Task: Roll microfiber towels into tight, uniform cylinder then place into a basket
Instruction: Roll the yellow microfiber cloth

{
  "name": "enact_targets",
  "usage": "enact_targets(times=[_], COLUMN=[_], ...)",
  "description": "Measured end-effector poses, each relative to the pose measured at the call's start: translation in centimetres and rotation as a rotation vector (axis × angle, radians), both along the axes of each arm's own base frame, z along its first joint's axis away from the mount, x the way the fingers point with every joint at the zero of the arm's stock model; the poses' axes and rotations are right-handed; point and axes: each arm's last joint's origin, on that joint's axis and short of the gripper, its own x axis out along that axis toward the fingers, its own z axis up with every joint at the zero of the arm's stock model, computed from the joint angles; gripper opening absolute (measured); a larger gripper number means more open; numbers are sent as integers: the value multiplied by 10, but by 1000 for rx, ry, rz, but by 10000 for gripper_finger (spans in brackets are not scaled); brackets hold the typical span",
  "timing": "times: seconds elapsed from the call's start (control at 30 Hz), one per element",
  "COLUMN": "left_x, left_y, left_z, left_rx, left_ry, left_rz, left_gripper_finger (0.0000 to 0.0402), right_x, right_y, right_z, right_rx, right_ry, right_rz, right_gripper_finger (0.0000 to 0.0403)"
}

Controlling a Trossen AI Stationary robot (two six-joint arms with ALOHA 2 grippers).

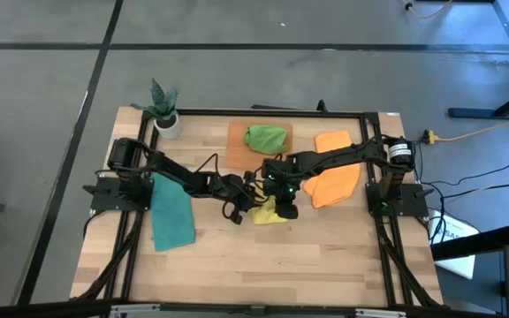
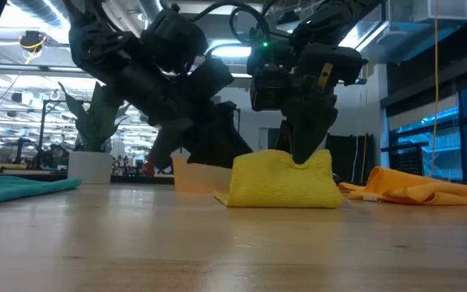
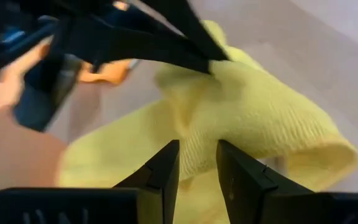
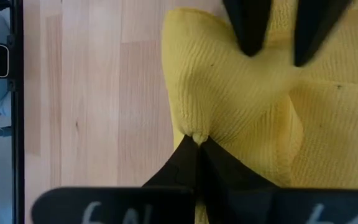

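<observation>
Yellow towel [image 4: 241, 93] edge (pinched), bare wood beside

The right claw [image 4: 197, 142] has its two dark fingers pressed together at the tips, pinching a small nub at the edge of the yellow towel [image 4: 241, 93]. The towel lies bunched on the pale wooden surface [image 4: 92, 93], its ribbed weave showing, with a fold running across it and a deep crease just beside the pinch. Beyond the pinch, the two dark fingertips [image 4: 250, 28] of the other arm's claw come down onto the same towel, a gap standing between them. A dark frame bar [image 4: 18, 93] borders the surface's edge.
</observation>
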Motion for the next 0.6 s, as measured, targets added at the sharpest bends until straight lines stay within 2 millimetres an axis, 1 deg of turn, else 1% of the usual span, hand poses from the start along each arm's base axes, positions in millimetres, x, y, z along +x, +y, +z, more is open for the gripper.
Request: enact_targets(times=[0.13, 0.3, 0.4, 0.5, 0.6], left_x=[0, 3, 10, 16, 19], left_y=[-3, -7, -9, -11, -11], left_z=[-7, -12, -15, -20, -22], left_rx=[-47, -70, -94, -98, -99], left_ry=[25, 42, 44, 73, 109], left_rz=[-79, -122, -162, -170, -168], left_gripper_finger=[98, 98, 98, 98, 98], right_x=[0, 1, 4, 4, 5], right_y=[0, 0, -2, -4, -5], right_z=[0, 0, 1, 0, 0], right_rx=[-1, -6, -67, -141, -172], right_ry=[0, -14, -37, -34, -37], right_rz=[0, 0, -24, -51, -63], right_gripper_finger=[8, 8, 8, 8, 8])
